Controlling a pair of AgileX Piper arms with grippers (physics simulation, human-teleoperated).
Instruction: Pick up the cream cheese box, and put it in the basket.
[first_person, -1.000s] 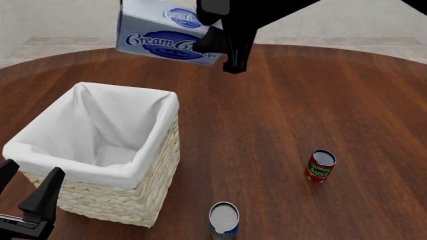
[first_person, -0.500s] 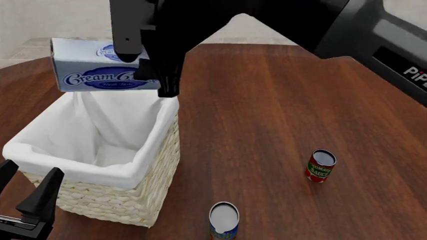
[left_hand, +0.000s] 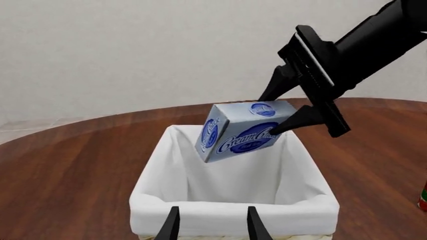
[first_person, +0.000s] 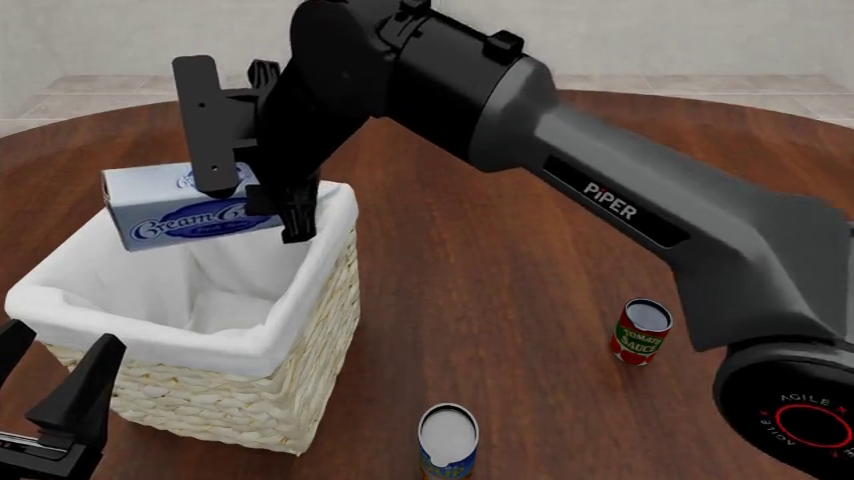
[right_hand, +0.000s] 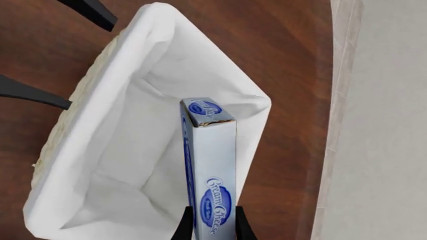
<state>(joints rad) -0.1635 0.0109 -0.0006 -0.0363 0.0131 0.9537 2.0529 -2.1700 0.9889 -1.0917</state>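
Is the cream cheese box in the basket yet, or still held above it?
Still held: right gripper clamps the cream cheese box, tilted, over the basket.

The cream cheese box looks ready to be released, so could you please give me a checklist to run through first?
1. Right claw shut on the cream cheese box: ok.
2. Box over the basket opening: ok, right wrist view shows liner beneath it.
3. Box above the rim, not touching: ok.
4. Basket inside free of other items: ok.
5. Left claw open, outside the near rim: ok.
6. Box level: not ok, tilted.

Three views, shared basket (first_person: 307, 330)
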